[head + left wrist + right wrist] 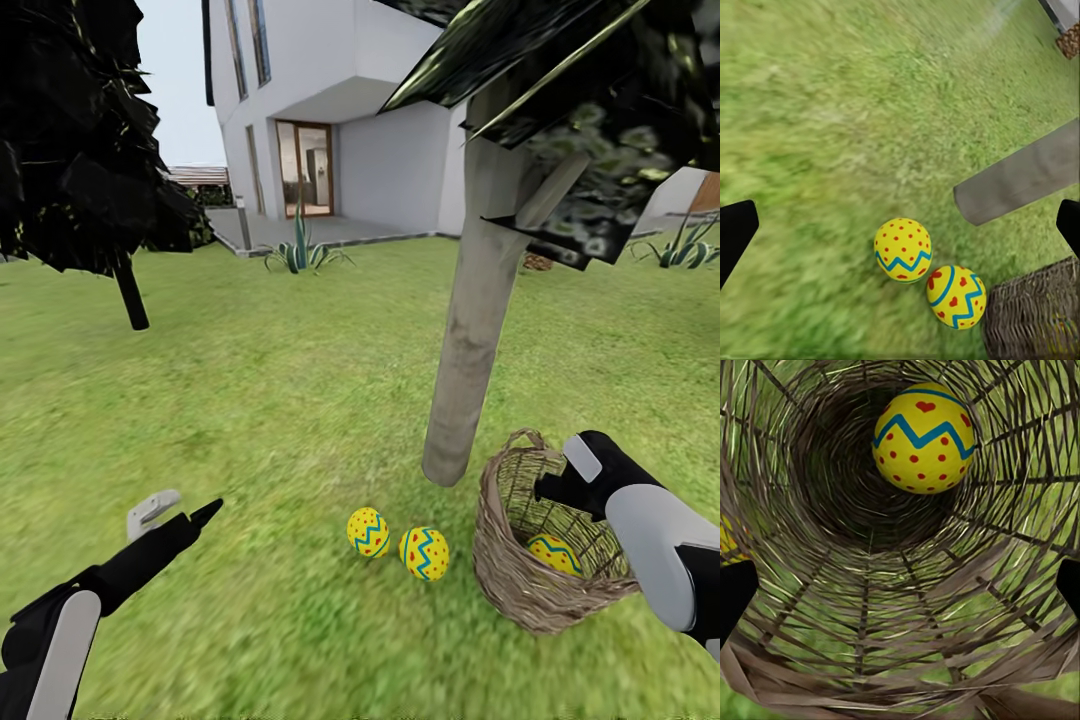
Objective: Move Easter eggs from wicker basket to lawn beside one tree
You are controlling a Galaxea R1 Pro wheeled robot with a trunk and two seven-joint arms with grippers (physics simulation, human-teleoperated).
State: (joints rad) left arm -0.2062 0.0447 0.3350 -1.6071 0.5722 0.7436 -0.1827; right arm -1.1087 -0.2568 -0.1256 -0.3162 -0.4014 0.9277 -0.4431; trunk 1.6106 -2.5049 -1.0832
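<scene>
- Head view: the right tool (548,487) sits at the mouth of the wicker basket (520,585), pointing in. The last Easter egg (555,552) lies inside, beyond and below the tool's tips. The jaw state cannot be read from here. The right arm is plainly the nearer one.
- Head view: the left tool (190,517) hovers over bare lawn (270,400), gripping nothing. Two grounded eggs, one (368,531) and the other (424,553), lie ahead of it and well apart from it. They sit just beside each other, between that tool and the basket, near the foot of the tree (470,370).
- Left wrist view: the dark fingertips (736,232) stand wide apart at either edge of the view, so this tool is spread. Both eggs, (903,250) and (956,296), rest on the grass ahead of it, with the trunk (1020,184) beyond and the basket wall (1035,315) just past the second egg.
- Right wrist view: the fingertips (735,596) are spread and empty. The remaining egg (923,438) lies straight ahead down the basket's woven interior (862,607), apparently against the far wall. Its long axis seems tilted across the line of approach, by the slant of its zigzag band.
- Surface and room: the ground is mottled grass. The weave closes in on all sides, so lateral room for the jaws looks tight. A white house (340,110) stands far behind.
</scene>
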